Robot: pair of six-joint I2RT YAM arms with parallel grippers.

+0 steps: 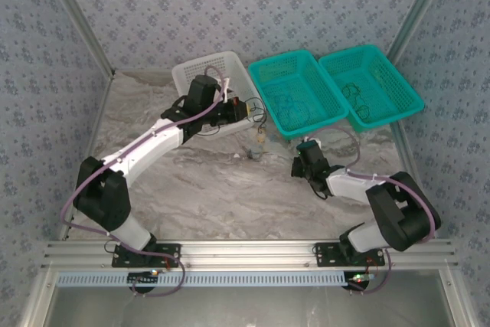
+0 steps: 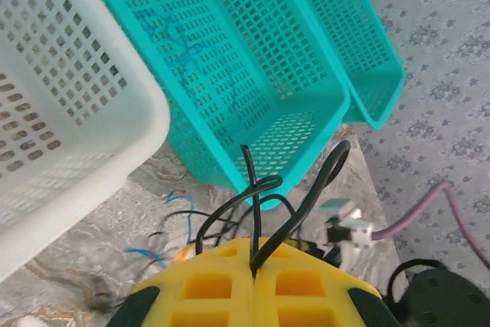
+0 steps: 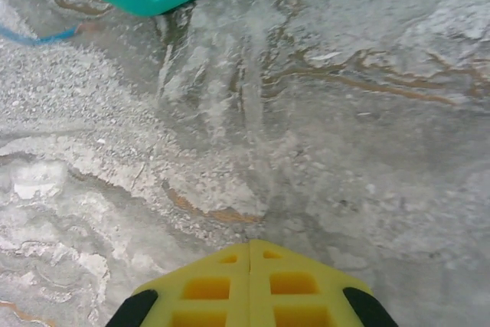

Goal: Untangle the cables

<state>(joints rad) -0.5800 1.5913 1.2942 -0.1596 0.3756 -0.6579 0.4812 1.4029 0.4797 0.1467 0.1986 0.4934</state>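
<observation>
Floral-patterned grey walls (image 1: 230,5), marbled tabletop (image 1: 214,189)

The middle of the tabletop (image 1: 214,189) lies bare from the near edge up to a small clump of cables (image 1: 257,149), so there is wide passage there. Along the far edge a white basket (image 1: 200,62), a teal basket (image 1: 279,58) and a second teal basket (image 1: 348,51) stand side by side (hardly a gap between them). The left arm (image 1: 145,147) slants across the left half; the right arm (image 1: 352,183) sits folded by the right edge. Patterned walls (image 1: 230,5) close off the left, far and right edges.
</observation>
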